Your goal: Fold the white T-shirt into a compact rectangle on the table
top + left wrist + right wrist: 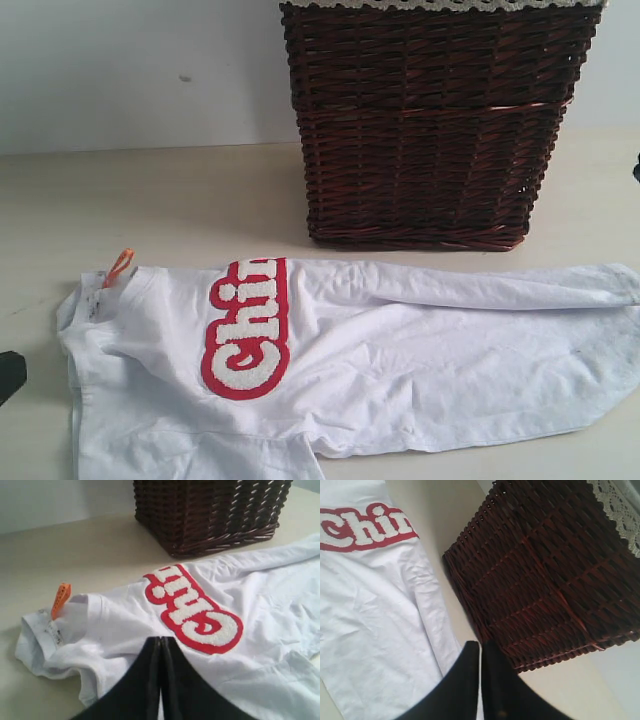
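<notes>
I see the T-shirt (400, 350) lying spread on the table (150, 200), just in front of the basket (430, 120), with its orange tag (119, 266) at the left end. The left gripper (160, 641) and right gripper (480, 645) both have their fingers pressed together, apparently holding nothing. Neither touches the cloth.

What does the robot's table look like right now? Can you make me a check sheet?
Surface: table is pale beige and matte.
Job's things: white T-shirt lies spread long, not yet a compact rectangle; red patch and orange neck tag showing.
Clutter: dark wicker basket stands behind the shirt.
Claws: left claw shut, empty, over the shirt; right claw shut, empty.
Cables: nothing seen.
Surroundings: pale wall behind the table.
</notes>
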### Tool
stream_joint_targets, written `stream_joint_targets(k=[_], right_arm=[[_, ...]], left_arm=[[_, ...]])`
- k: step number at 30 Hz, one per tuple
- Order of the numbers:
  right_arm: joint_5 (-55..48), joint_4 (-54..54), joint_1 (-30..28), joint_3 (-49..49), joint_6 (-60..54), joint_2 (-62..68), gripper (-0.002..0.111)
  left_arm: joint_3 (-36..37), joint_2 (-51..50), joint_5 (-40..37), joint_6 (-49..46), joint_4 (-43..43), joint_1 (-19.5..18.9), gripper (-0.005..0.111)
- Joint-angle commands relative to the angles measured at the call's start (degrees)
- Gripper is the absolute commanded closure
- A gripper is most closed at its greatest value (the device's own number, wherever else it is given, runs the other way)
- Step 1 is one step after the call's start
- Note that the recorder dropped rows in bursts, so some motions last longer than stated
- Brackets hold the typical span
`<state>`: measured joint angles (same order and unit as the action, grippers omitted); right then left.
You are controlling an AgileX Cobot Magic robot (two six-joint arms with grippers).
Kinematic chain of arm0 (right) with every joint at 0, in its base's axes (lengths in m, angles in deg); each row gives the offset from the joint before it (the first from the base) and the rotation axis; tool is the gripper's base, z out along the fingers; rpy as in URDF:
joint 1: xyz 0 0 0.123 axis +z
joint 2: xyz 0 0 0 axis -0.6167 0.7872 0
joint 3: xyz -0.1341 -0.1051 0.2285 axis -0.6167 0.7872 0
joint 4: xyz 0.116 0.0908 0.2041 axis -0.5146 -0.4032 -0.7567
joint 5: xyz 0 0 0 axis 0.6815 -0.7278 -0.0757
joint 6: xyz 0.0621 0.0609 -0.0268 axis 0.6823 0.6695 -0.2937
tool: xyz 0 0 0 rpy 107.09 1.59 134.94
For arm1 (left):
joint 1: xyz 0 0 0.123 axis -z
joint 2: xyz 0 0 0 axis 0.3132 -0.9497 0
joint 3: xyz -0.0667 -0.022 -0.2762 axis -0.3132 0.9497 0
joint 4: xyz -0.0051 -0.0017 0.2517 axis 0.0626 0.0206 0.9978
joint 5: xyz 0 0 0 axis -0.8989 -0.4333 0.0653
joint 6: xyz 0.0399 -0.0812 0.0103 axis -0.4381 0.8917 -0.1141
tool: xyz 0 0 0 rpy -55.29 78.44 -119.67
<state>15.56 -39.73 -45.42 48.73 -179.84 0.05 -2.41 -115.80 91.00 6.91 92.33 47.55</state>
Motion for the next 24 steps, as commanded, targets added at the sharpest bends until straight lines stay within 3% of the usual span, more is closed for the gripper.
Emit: stream_joint_targets(k=[1,6,10,16,24], right_arm=[[-0.1,-0.2,0.0,0.0,0.4,-0.9,0.105],[0.2,-0.2,0.0,0.0,0.4,-0.9,0.105],[1.2,-0.2,0.0,0.0,0.5,-0.9,0.105],[1.8,0.0,0.0,0.0,4.4,0.0,0.105],[1.7,3.1,0.0,0.0,6.8,6.7,0.105]], left_arm=[[0.1,0.2,-2.4,0.7,-0.2,-0.2,0.107],[0.1,0.5,-2.4,0.7,-0.2,-0.2,0.107],[0.1,8.2,-5.2,0.7,-0.2,-1.8,0.107],[0.1,18.3,-5.4,0.7,-0.2,-11.1,0.107],[0.1,30.3,-5.4,0.7,-0.2,-26.4,0.107]])
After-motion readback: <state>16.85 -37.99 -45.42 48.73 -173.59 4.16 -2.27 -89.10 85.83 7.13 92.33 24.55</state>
